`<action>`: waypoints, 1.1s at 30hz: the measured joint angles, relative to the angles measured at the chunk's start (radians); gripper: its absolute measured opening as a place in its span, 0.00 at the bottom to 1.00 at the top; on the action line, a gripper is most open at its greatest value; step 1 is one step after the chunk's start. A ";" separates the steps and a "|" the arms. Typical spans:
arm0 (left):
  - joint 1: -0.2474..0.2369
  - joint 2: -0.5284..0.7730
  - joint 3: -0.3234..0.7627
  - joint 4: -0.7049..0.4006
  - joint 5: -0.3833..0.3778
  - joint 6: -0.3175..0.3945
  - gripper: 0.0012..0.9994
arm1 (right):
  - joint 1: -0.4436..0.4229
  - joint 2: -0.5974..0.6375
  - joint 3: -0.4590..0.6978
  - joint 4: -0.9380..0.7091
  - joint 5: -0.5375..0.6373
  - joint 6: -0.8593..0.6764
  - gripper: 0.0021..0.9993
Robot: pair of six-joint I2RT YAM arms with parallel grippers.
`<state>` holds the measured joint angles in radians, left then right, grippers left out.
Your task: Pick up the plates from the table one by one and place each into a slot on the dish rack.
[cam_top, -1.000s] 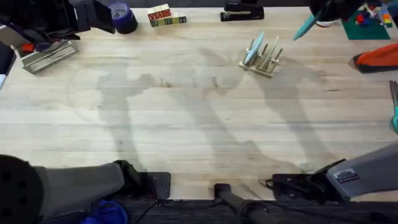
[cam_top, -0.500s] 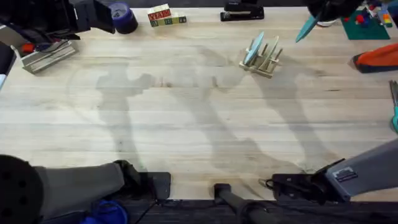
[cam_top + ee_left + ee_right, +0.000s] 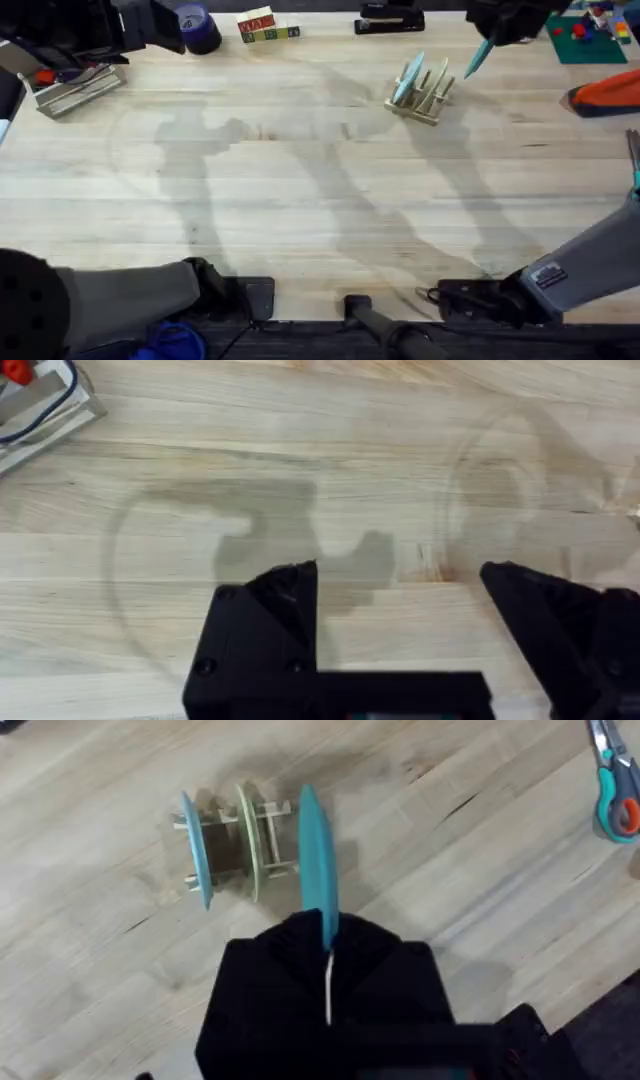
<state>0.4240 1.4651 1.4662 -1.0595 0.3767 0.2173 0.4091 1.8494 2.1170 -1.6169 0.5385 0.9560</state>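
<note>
The right gripper (image 3: 327, 945) is seen clamped on a turquoise plate (image 3: 318, 855), which is held edge-on between the black fingers and raised above the table (image 3: 300, 200); in the overhead view the same plate is seen as a tilted turquoise sliver just beside the far right of the dish rack (image 3: 422, 88), slightly beyond it and not touching it. In the right wrist view the held plate is seen lined up beside the rack's occupied slots, parallel to the two plates already standing there. Two plates are held upright in the wooden rack: a paler blue plate (image 3: 196, 848) in the slot farthest from the gripper and a pale greenish plate (image 3: 247, 840) in the next slot. The left gripper (image 3: 400, 610) is seen with its black fingers spread wide apart above bare wood, nothing being held or touched. Red lettering reading "YAM" is made out on stacked wooden blocks (image 3: 260, 26) at the far edge of the table; the smaller characters on the lower blocks cannot be read. A label on the right arm's base is too small to be read. A pair of scissors (image 3: 612, 778) with teal and orange handles is seen lying on the table, well apart from the rack.
</note>
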 joint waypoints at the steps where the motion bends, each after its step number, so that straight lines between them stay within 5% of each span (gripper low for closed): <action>1: 0.000 0.000 0.000 0.000 0.000 0.000 1.00 | 0.000 0.007 0.000 0.000 0.000 0.000 0.03; 33: 0.000 0.000 0.000 0.000 0.000 0.000 1.00 | -0.054 0.075 0.000 0.024 -0.045 -0.101 0.03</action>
<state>0.4240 1.4651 1.4662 -1.0595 0.3767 0.2173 0.3554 1.9247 2.1170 -1.5927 0.4931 0.8547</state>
